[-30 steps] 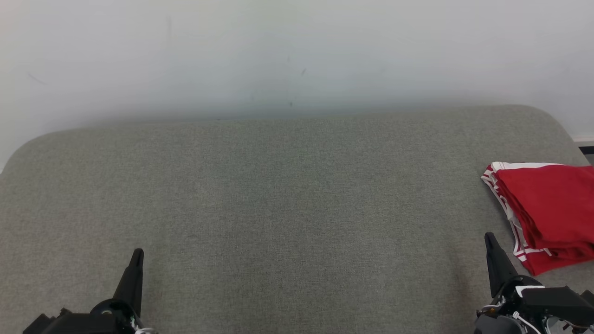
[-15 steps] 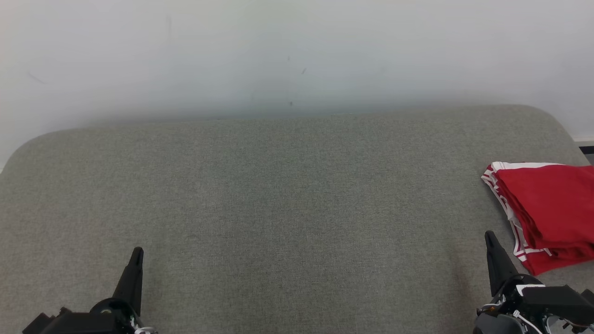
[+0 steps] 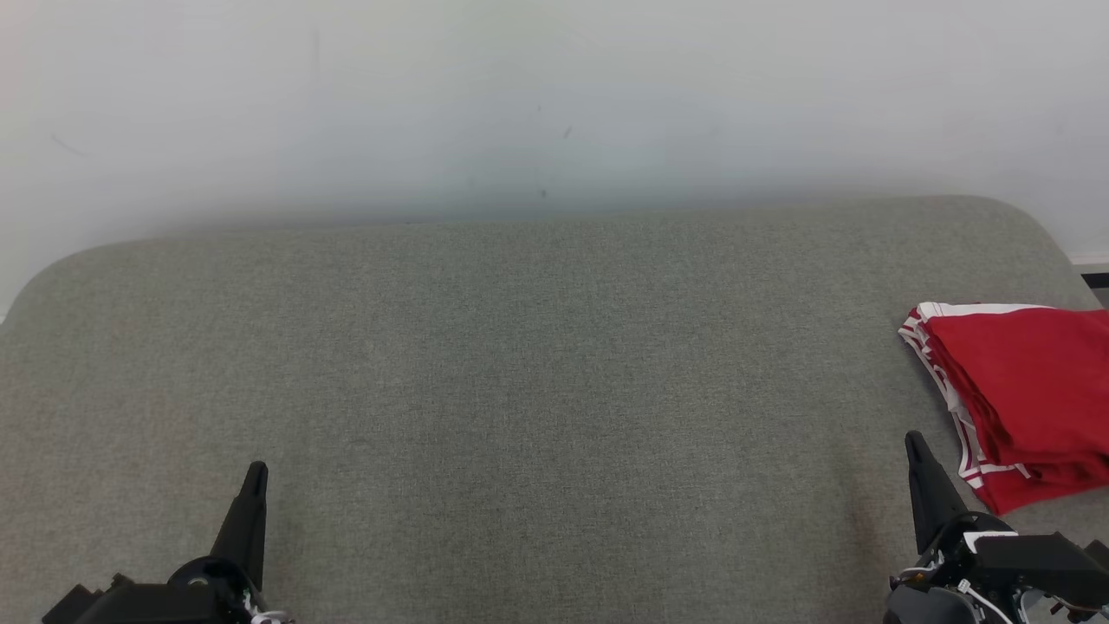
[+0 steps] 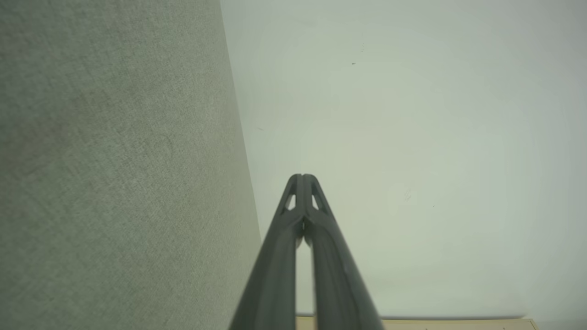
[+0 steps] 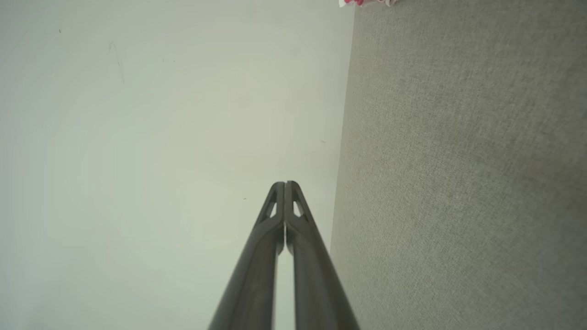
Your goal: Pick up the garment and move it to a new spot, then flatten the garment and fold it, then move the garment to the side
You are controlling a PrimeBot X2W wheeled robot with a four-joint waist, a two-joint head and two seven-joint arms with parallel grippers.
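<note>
The left gripper [image 3: 256, 472] sits at the near left of the table [image 3: 554, 347], its fingers pressed together and holding nothing. The right gripper [image 3: 912, 440] sits at the near right, also with its fingers together and empty. Both point away toward the far edge. In each wrist view the two fingers meet at the tips, with grey fabric on one side and pale wall on the other.

The garment [image 3: 1027, 390] lies folded just to the right of the right gripper and a little beyond it. It is red with white trim along its left side. The fingers are clear of it, with a strip of bare fabric between them and the trim. The garment's right part is cut off by the head view's edge, near the table's right side.

Between and beyond the grippers the grey fabric runs bare to the far edge, which has rounded corners. The wall [image 3: 554, 104] stands right behind that edge.
</note>
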